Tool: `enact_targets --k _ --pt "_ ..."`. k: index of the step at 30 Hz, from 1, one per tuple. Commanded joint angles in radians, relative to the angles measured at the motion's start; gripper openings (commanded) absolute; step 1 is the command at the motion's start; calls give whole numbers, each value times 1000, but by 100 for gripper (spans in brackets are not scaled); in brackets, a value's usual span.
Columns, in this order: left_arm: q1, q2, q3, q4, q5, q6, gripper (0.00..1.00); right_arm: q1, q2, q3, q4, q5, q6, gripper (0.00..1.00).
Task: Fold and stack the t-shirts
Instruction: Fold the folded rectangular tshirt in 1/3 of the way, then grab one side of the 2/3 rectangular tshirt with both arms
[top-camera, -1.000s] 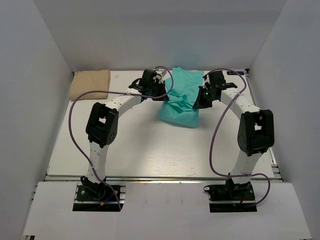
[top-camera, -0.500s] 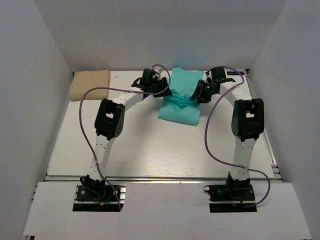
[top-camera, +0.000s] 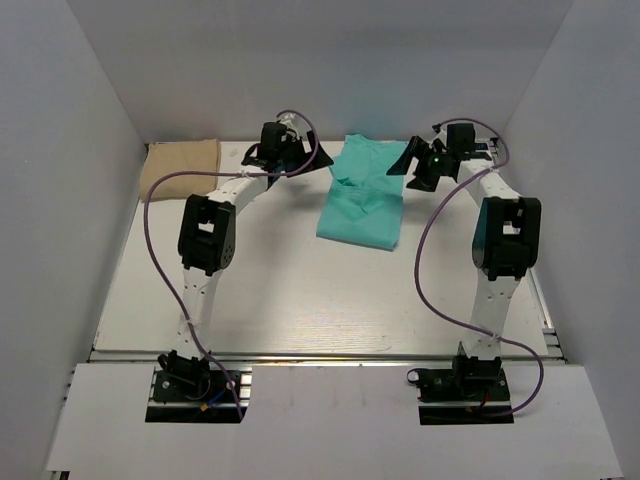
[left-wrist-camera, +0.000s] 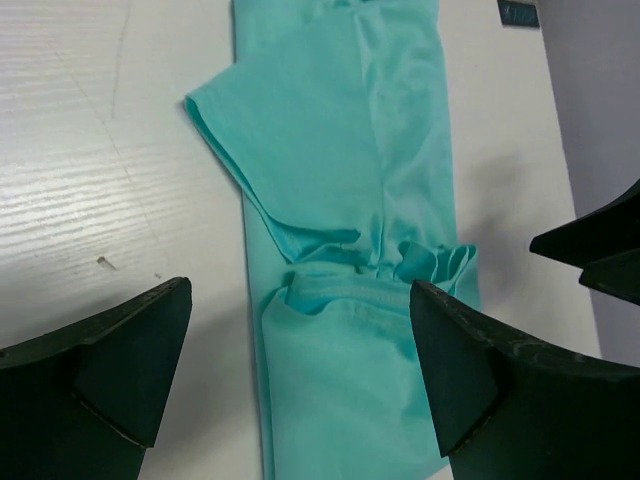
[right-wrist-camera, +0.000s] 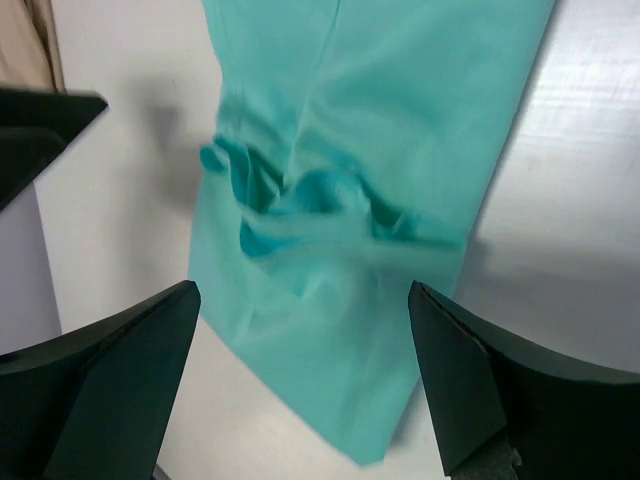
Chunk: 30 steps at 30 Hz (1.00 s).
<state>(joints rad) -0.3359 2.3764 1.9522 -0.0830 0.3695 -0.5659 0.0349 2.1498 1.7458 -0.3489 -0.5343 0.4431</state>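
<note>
The left gripper (left-wrist-camera: 300, 345) and right gripper (right-wrist-camera: 300, 325) are both gaping wide, holding nothing. The teal t-shirt (top-camera: 362, 200) is lying between and below them (neither arm nearer), its long axis running square to each finger-to-finger line.

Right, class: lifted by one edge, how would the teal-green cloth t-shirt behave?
Probably floppy: the teal-green cloth t-shirt shows soft wrinkles bunched at its middle. Its loose overlapping layers would likely unfold. Lying flat on the white table, it shouldn't roll.
</note>
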Motion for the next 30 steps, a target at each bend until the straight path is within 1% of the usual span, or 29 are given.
enact_targets --k 1,2,3,4,5,6,8,9,10,14,15,16,17,20,21,22,25,26,27,28,30 --pt "-35 -126 -21 -122 54 145 100 23 -117 -130 -28 7 -110 90" --pt "-57 -126 -21 -170 45 212 100 26 -172 -197 -19 17 -113 90" --pt "-57 -138 -21 -240 45 239 100 29 -191 -228 -19 36 -132 90" --pt "-69 -147 -54 -263 45 256 100 37 -211 -294 -16 66 -135 90" --pt "-69 -157 -76 -283 28 270 100 39 -269 -324 -9 79 -132 90" --pt "-80 -187 -102 -309 14 290 100 42 -287 -415 -2 97 -129 90" --pt "-80 -224 -202 -310 -26 299 100 46 -346 -477 20 103 -110 90" --pt "-90 -241 -237 -310 -26 308 100 52 -360 -553 40 94 -103 90" --pt "-91 -268 -301 -278 -26 308 100 57 -364 -574 50 92 -98 90" --pt "-112 -287 -381 -256 -17 308 99 77 -367 -661 80 68 -78 87" --pt "-123 -287 -381 -256 -3 308 96 79 -364 -669 86 66 -76 86" --pt "-123 -287 -394 -256 -3 308 92 88 -360 -690 93 68 -72 83" --pt "-123 -287 -394 -256 -12 308 92 88 -355 -695 96 65 -70 83" --pt "-132 -276 -418 -256 -40 308 86 97 -343 -713 129 77 -64 80" --pt "-141 -254 -418 -256 -40 308 84 99 -332 -716 149 82 -58 77" --pt "-141 -253 -418 -256 -40 308 76 99 -320 -721 159 86 -49 77" --pt "-152 -229 -418 -247 -20 308 65 100 -291 -714 195 83 -30 66" --pt "-152 -229 -446 -236 -6 308 65 102 -291 -718 200 82 -24 63" --pt "-161 -229 -446 -225 8 299 59 102 -289 -723 202 77 -21 59" --pt "-161 -229 -459 -216 8 299 49 103 -289 -726 206 76 -18 54" --pt "-170 -229 -470 -207 8 288 36 103 -301 -735 209 88 -18 41"
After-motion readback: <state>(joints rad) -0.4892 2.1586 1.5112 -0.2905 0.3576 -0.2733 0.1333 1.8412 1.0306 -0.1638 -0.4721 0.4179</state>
